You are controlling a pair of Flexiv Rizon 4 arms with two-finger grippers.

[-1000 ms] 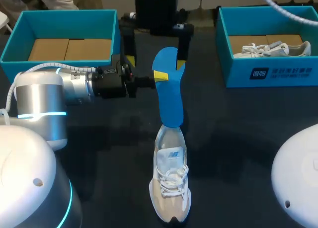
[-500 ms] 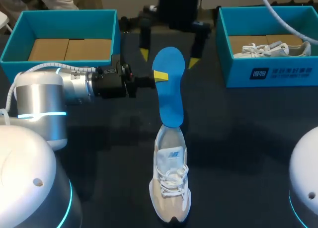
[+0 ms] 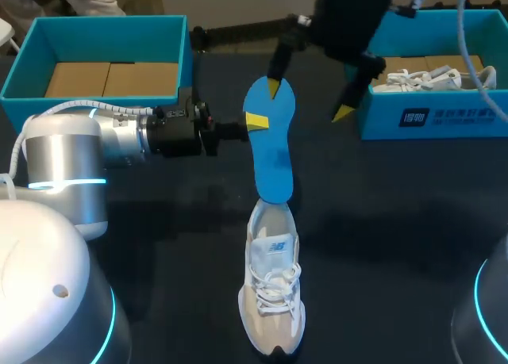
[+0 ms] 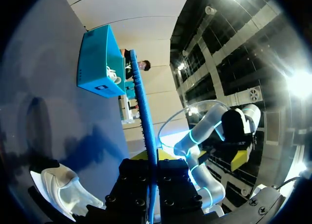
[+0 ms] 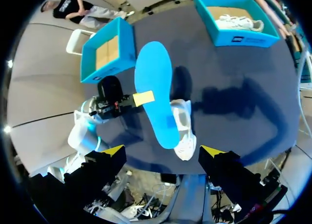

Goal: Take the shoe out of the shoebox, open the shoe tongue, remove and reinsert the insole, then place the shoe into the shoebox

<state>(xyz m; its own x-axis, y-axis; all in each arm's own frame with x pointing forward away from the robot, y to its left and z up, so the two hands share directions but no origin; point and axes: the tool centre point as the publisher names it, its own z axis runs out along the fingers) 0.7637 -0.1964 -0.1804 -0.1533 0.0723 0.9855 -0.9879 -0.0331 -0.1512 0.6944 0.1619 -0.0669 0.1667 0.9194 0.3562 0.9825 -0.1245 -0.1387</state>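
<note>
Status: shoe (image 3: 271, 296) is out of its box and upright on the bench (image 3: 397, 221), toe towards us, so step one is done. Laces look slack, but we can't tell how far the tongue is opened. The blue insole (image 3: 270, 138) is out of the shoe for nearly its whole length. Left jaws are clamped on its side edge and hold it up, with its lower end right at the heel opening; whether that end sits inside we can't tell. Right jaws are spread wide and hold nothing, still moving near the insole's far end, one tip just beside it. We judge removal done and reinsertion either pending or barely started. Still to do: seat the insole fully, then box the shoe. The left shoebox (image 3: 24, 70) shows only its cardboard floor; the right shoebox (image 3: 432, 122) holds another shoe (image 3: 429, 78).
</note>
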